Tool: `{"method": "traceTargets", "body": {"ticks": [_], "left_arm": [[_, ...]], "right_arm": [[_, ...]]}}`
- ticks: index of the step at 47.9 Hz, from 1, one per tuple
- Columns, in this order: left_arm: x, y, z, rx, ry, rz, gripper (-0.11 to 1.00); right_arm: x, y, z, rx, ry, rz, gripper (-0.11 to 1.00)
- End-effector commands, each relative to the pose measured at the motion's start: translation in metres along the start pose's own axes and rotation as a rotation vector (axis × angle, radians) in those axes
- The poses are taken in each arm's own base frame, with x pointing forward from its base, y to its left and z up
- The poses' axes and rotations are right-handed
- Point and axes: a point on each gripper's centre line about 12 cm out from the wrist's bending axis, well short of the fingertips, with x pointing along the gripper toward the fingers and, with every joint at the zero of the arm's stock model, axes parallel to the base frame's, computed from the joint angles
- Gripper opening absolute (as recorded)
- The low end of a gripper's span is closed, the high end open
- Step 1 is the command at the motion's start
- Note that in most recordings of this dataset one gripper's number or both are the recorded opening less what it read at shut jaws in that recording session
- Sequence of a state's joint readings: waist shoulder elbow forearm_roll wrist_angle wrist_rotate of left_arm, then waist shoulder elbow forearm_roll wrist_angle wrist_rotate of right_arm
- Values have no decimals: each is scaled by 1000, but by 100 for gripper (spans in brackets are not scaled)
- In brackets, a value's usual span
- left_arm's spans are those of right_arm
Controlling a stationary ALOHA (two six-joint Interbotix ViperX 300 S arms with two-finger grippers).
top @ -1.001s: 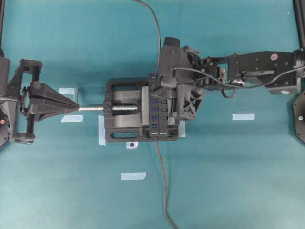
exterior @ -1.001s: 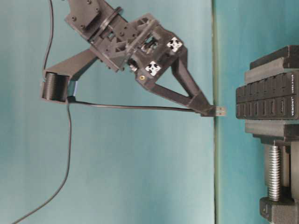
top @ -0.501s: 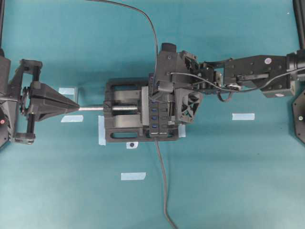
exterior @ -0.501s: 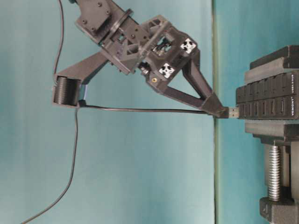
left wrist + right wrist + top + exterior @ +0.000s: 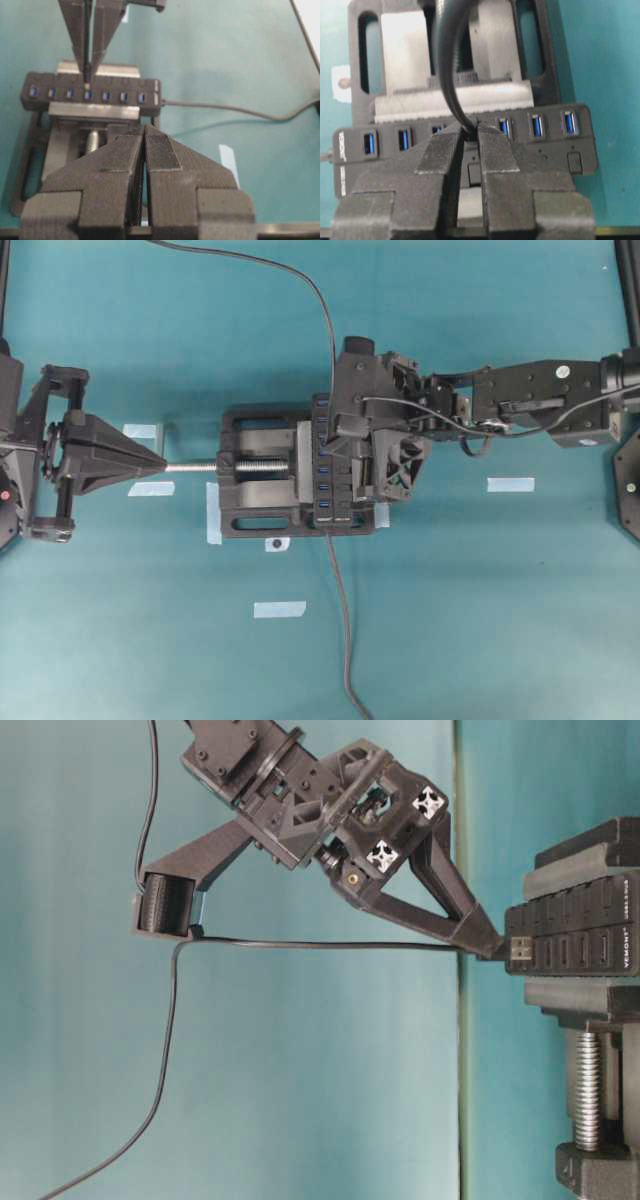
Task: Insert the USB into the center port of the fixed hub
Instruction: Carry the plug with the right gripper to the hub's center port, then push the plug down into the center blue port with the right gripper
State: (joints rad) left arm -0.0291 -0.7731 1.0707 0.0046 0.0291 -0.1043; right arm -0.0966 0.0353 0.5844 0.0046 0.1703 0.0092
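Matte black arms, ribbed wedge-shaped fingers [image 5: 162, 150], white-cross markers, looped black cabling.

In the overhead view the vise [image 5: 262, 485] sits mid-frame on the surface [image 5: 480, 620], with the fixed hub [image 5: 326, 495] clamped along its right edge. The right gripper [image 5: 490, 945] hangs over the hub's upper half — the USB [image 5: 520, 949] at the hub's face. The left gripper [image 5: 150, 462] sits well apart at far left.
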Motion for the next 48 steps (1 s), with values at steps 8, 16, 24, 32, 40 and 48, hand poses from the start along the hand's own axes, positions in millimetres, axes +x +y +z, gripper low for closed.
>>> {"method": "traceTargets", "body": {"ticks": [8, 16, 24, 32, 40, 48], "left_arm": [[0, -1, 6, 0, -21, -2, 0], [0, -1, 7, -2, -23, -2, 0], [0, -1, 7, -2, -23, -2, 0], [0, -1, 7, -2, -24, -2, 0], [0, -1, 7, -2, -21, -2, 0], [0, -1, 7, -3, -23, -4, 0]], "right_arm": [[-2, 1, 6, 15, -24, 4, 9], [0, 1, 6, 16, -23, 4, 9], [2, 2, 5, 15, -18, 5, 9], [4, 2, 3, 15, -12, 5, 9], [6, 2, 1, 14, -5, 4, 9], [7, 2, 1, 14, -3, 4, 9]]}}
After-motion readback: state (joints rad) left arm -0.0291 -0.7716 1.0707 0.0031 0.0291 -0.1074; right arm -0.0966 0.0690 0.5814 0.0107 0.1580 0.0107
